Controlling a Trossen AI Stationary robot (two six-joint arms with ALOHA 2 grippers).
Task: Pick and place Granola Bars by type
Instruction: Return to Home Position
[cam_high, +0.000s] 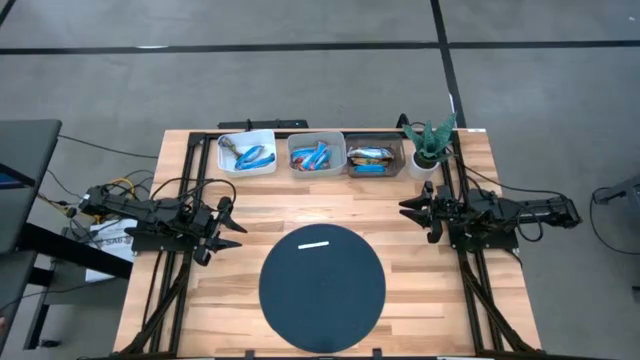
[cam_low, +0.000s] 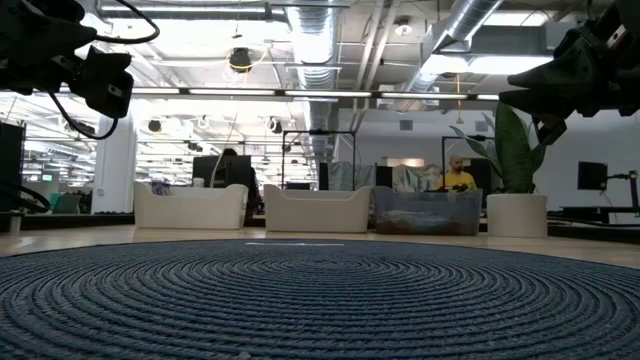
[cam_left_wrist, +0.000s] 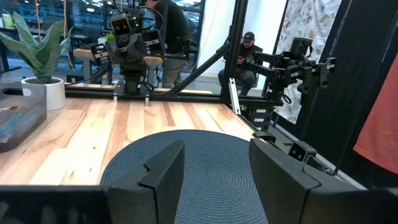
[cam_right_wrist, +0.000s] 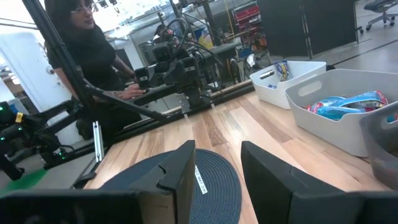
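Observation:
The granola bars lie in three bins at the table's far edge. The left white bin (cam_high: 247, 152) holds blue bars (cam_high: 255, 157). The middle white bin (cam_high: 317, 153) holds blue bars (cam_right_wrist: 345, 104). The right clear bin (cam_high: 375, 158) holds brown-orange and blue bars. My left gripper (cam_high: 236, 217) is open and empty above the table's left side. My right gripper (cam_high: 405, 207) is open and empty above the right side. Both point toward the middle of the table.
A round dark woven mat (cam_high: 322, 288) lies at the table's near middle, with a thin white strip (cam_high: 313, 244) on its far part. A potted plant (cam_high: 432, 148) stands at the far right corner. People show in the room beyond the table.

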